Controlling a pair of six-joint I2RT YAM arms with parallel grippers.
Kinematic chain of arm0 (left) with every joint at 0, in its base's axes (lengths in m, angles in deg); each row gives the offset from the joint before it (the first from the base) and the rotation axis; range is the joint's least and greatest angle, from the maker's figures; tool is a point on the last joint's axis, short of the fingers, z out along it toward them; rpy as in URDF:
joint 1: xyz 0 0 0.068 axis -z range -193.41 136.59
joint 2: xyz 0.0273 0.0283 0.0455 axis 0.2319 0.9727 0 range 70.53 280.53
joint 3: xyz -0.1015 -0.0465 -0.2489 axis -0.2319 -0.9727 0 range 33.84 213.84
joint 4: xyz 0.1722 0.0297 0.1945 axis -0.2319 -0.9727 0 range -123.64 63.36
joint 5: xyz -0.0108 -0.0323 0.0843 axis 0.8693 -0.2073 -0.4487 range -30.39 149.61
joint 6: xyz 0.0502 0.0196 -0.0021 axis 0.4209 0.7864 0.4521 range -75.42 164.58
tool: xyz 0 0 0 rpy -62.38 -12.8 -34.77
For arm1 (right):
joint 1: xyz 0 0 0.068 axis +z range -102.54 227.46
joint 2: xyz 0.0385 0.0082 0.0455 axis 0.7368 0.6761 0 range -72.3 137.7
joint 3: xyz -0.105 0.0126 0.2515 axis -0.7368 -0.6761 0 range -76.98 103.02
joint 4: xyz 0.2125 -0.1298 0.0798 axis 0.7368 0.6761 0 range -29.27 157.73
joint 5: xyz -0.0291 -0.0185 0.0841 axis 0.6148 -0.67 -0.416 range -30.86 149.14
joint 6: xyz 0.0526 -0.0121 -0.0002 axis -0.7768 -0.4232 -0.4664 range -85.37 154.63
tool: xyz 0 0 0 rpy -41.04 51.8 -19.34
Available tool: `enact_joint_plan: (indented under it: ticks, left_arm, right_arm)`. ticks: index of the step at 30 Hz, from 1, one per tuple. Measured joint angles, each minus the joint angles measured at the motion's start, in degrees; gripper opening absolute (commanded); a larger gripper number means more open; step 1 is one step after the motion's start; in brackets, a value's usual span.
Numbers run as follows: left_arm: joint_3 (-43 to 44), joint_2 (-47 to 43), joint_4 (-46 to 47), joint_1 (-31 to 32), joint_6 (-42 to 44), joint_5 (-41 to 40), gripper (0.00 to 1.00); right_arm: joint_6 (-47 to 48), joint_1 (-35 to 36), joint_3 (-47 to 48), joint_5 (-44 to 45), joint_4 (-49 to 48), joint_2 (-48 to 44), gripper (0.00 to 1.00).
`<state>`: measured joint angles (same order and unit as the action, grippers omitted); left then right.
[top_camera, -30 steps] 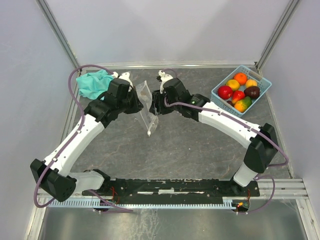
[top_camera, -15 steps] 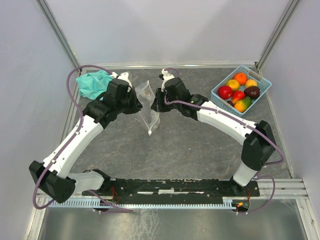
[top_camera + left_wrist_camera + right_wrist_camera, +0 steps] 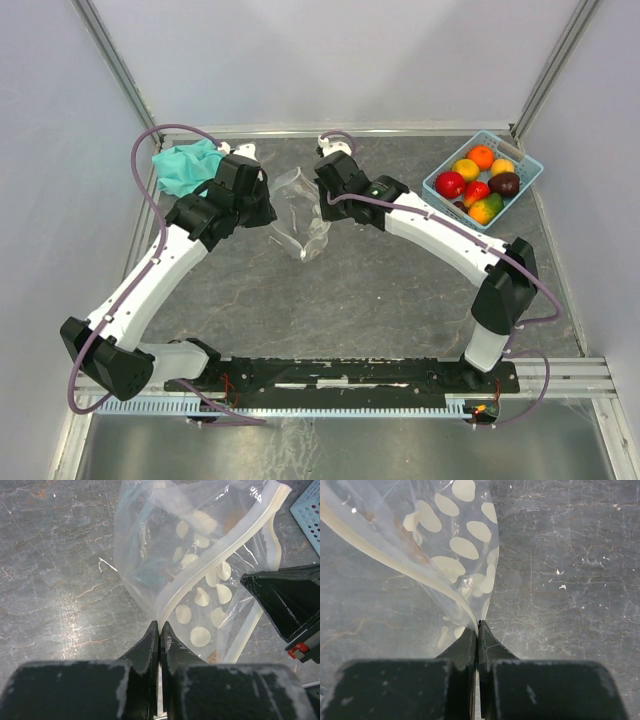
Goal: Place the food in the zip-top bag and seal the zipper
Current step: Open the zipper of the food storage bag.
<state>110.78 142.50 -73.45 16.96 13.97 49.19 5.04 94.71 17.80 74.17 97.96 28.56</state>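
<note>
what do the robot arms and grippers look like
The left arm and right arm have white links with black joints and bases. A mauve cable loops along each. The left gripper and right gripper have black, wedge-shaped fingers, scuffed whitish at the edges.

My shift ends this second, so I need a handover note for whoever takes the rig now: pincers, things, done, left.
Left pincer: shut on one edge of the zip-top bag.
Right pincer: shut on its opposite edge.
Bag is held between them, zipper parted.
Food: all in the basket, back right; none seen in the bag.
Done: bag gripped, mouth open.
Left: load the food, seal the zipper.
</note>
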Motion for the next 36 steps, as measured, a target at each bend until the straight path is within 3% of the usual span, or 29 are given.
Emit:
enact_joint_plan:
  ticks: [7,15,17,22,27,36]
  left_arm:
    - [-0.92,0.24,2.69,0.00,0.04,1.88,0.46]
    - [-7.76,0.24,8.22,0.52,-2.32,6.49,0.55]
    - [-8.76,0.24,8.98,0.92,-2.97,6.49,0.52]
    - [-9.01,0.28,10.25,1.60,-3.08,4.37,0.22]
    - [-7.76,0.28,7.87,1.64,-2.43,-1.99,0.04]
    - [-1.92,0.28,2.93,1.64,1.01,-7.93,0.03]
  right_arm:
    - [-1.22,0.70,0.02,1.55,0.98,0.24,0.02]
    - [-4.28,0.70,-0.15,0.66,-0.68,0.24,0.02]
    - [-4.98,0.70,-0.61,0.04,-1.36,0.24,0.02]
    - [-5.18,0.63,-1.16,-0.48,-1.60,0.24,0.02]
    - [-4.33,0.09,-1.16,0.35,0.39,0.24,0.02]
    - [-3.63,-0.57,-1.16,1.86,2.54,0.48,0.01]
